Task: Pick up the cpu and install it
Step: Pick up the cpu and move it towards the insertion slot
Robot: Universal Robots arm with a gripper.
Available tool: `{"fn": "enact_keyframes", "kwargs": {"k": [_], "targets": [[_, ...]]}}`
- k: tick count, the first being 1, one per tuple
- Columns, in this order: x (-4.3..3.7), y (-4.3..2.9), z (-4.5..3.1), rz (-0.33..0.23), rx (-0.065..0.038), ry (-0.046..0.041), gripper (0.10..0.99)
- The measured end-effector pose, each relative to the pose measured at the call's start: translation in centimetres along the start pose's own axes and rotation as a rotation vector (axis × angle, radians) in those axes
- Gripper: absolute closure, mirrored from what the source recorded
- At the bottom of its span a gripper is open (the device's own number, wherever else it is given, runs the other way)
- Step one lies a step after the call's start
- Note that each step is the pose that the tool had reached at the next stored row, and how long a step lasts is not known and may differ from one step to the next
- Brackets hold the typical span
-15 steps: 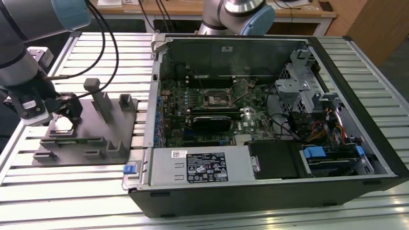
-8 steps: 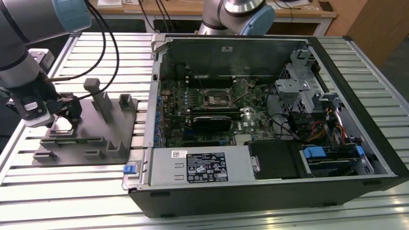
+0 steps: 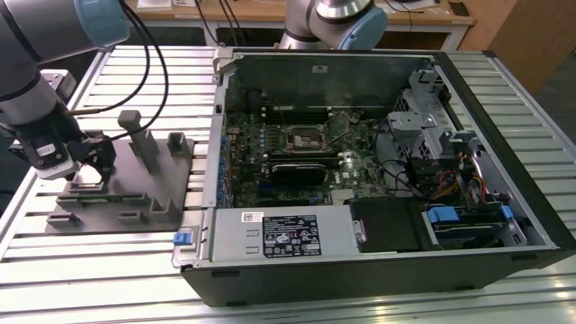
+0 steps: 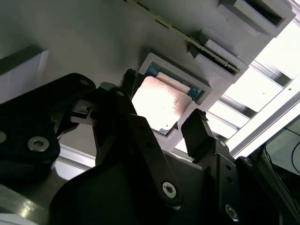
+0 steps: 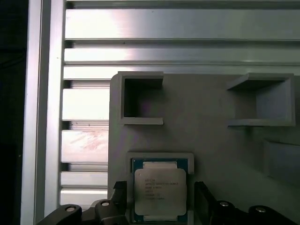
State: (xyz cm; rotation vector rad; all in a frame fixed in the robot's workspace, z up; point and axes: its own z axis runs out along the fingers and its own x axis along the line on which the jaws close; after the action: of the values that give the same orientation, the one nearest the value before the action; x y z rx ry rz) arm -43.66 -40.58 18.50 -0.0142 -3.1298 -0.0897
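The cpu (image 5: 160,190) is a small square chip with a pale metal top, lying flat in a raised square pocket of the grey tray (image 5: 211,126). In the second wrist view the cpu (image 4: 161,101) catches bright light. My gripper (image 5: 160,199) hangs open just above it, one black finger (image 5: 120,188) on each side of the pocket, neither touching the chip. In the exterior view the gripper (image 3: 90,169) is low over the near left part of the tray (image 3: 135,196). The square motherboard socket (image 3: 301,140) lies inside the open computer case (image 3: 378,169).
The tray carries upright grey posts (image 3: 135,135) and box-shaped holders (image 5: 140,98) close to the gripper. The slatted aluminium table (image 3: 90,270) extends around it. A second robot arm's base (image 3: 333,20) stands behind the case. Cables (image 3: 153,61) hang near my arm.
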Motion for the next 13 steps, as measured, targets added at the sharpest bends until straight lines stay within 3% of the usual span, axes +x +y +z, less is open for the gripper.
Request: {"fn": "enact_keyframes", "kwargs": {"k": [8, 9, 13], "targets": [[0.00, 0.09, 0.16, -0.008, 0.000, 0.0004, 0.420], [0.00, 0.10, 0.16, -0.008, 0.000, 0.0004, 0.490], [0.00, 0.14, 0.15, -0.008, 0.000, 0.0005, 0.490]]}}
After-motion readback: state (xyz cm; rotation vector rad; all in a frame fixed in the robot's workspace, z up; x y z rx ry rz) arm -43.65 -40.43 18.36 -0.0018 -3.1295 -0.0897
